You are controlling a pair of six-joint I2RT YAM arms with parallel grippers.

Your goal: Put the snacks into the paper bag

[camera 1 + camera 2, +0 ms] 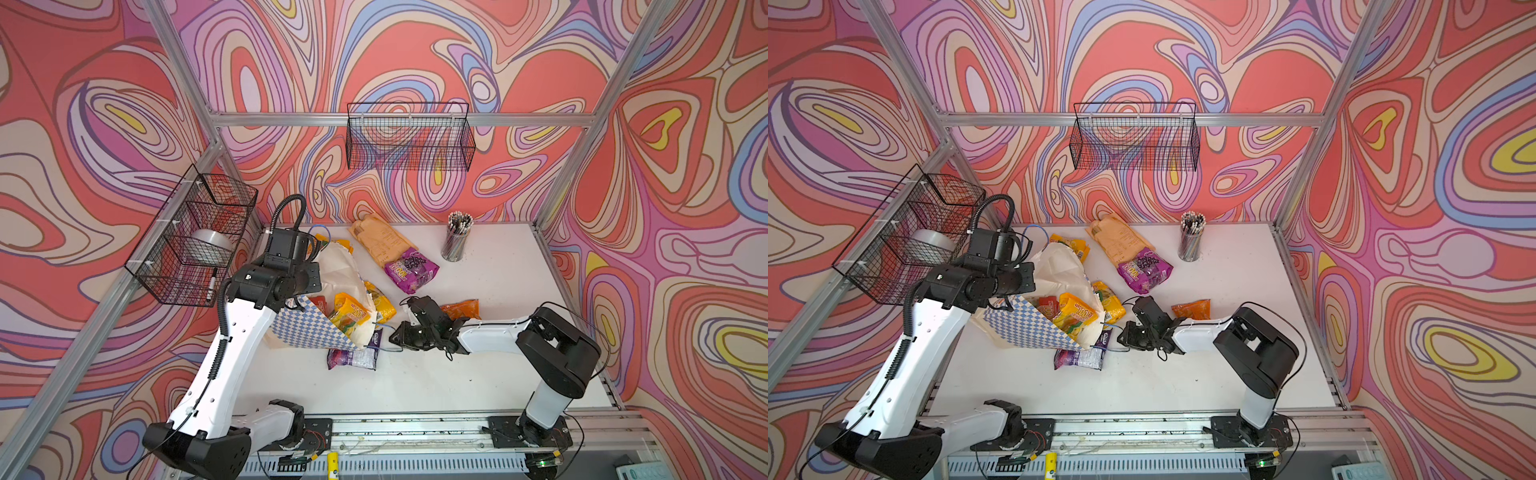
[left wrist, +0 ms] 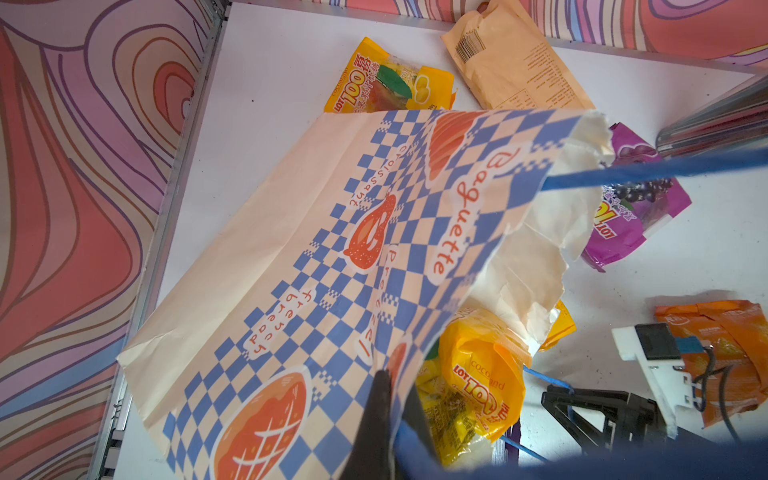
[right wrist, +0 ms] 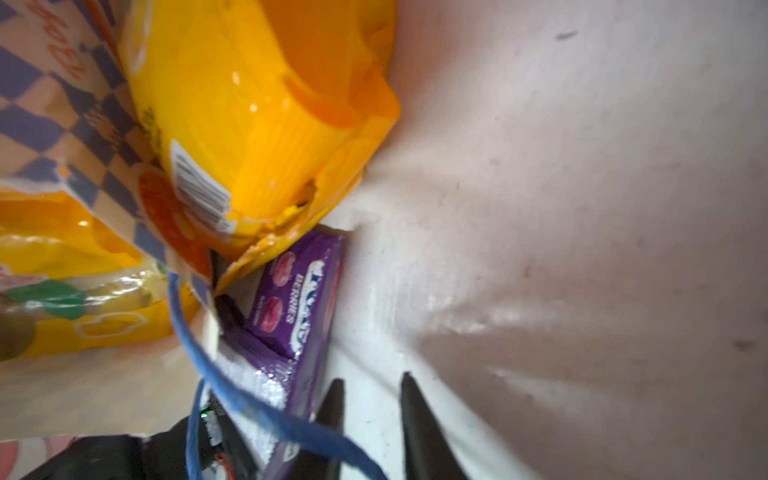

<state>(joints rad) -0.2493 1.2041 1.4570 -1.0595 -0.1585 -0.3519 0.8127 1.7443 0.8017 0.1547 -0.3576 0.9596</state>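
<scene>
The checkered paper bag [image 1: 307, 328] [image 2: 332, 249] leans over with its mouth facing right. My left gripper [image 2: 395, 386] is shut on the bag's rim. Inside the mouth sit a yellow snack [image 1: 351, 318] [image 2: 478, 374] and a red one [image 1: 320, 301]. My right gripper [image 1: 394, 337] [image 3: 370, 380] is low at the mouth, its fingers drawn close with the bag's blue cord handle [image 3: 249, 403] running between them. A purple snack [image 3: 299, 299] [image 1: 353, 357] lies partly under the rim and a yellow one [image 3: 266, 104] is beside it. Purple grape [image 1: 411, 270], orange [image 1: 461, 309] and yellow [image 1: 332, 243] snacks lie on the table.
A tan packet [image 1: 378, 241] lies at the back beside a cup of pencils [image 1: 457, 241]. Black wire baskets hang on the left wall [image 1: 195, 241] and the back wall [image 1: 409, 137]. The white table [image 1: 478, 382] ends at a metal rail in front.
</scene>
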